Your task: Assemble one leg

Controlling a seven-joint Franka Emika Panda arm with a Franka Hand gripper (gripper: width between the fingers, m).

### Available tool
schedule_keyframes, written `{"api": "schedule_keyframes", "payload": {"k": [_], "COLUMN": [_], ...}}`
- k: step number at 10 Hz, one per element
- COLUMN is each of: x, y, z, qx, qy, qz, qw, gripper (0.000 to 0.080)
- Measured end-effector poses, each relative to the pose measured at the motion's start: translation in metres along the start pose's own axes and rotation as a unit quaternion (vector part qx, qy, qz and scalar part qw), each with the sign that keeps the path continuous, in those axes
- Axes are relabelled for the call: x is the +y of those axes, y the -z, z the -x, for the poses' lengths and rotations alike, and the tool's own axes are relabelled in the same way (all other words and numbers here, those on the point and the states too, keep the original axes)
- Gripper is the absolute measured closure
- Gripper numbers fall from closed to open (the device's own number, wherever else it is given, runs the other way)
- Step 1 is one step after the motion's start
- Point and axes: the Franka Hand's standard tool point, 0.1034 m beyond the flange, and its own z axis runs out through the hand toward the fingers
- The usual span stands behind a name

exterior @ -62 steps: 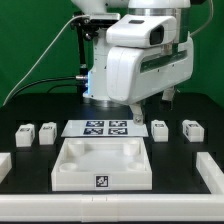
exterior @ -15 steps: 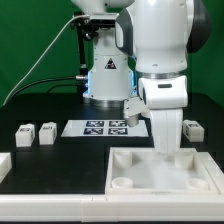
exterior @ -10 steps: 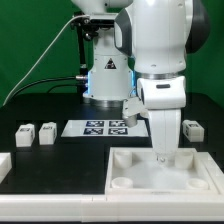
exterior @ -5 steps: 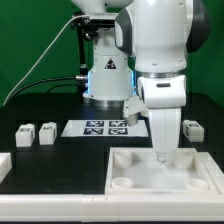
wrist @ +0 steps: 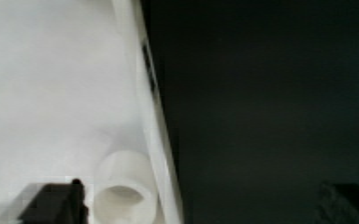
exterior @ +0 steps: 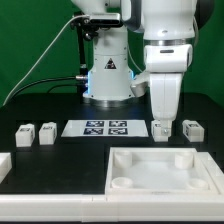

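Several small white tagged legs lie on the black table: two at the exterior view's left [exterior: 22, 133] [exterior: 46, 132] and two at its right [exterior: 160, 128] [exterior: 191, 129]. The large white tray [exterior: 165, 172] with round corner sockets lies at the front right. My gripper [exterior: 162, 118] hangs open and empty above the tray's far edge, just in front of the nearer right-hand leg. In the wrist view the gripper [wrist: 202, 205] has its fingers wide apart, with the tray [wrist: 51, 90] and one corner socket [wrist: 126, 198] below, beside one finger.
The marker board [exterior: 98, 127] lies flat in the middle, behind the tray. A white block [exterior: 4, 163] sits at the exterior view's left edge. The robot base [exterior: 108, 75] stands at the back.
My gripper has risen from inside the tray's far edge to above it, still open and empty. The tray has stayed where it lay one second ago, farther right than six seconds ago.
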Motion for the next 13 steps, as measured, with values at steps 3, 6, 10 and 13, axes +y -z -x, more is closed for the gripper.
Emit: {"api": "schedule_keyframes", "payload": {"k": [3, 6, 10, 13], "x": [0.0, -0.012, -0.045, -0.057], "y": [0.0, -0.007, -0.015, -0.016], "z": [0.0, -0.003, -0.042, -0.061], "qx": [0.001, 0.017, 0.021, 0.021], "qy": [-0.106, -0.328, -0.565, -0.584], "qz": [-0.001, 0.002, -0.023, -0.026], "qw": [0.994, 0.944, 0.825, 0.811], "gripper": [0.0151, 0.0151, 0.0151, 0.0151]}}
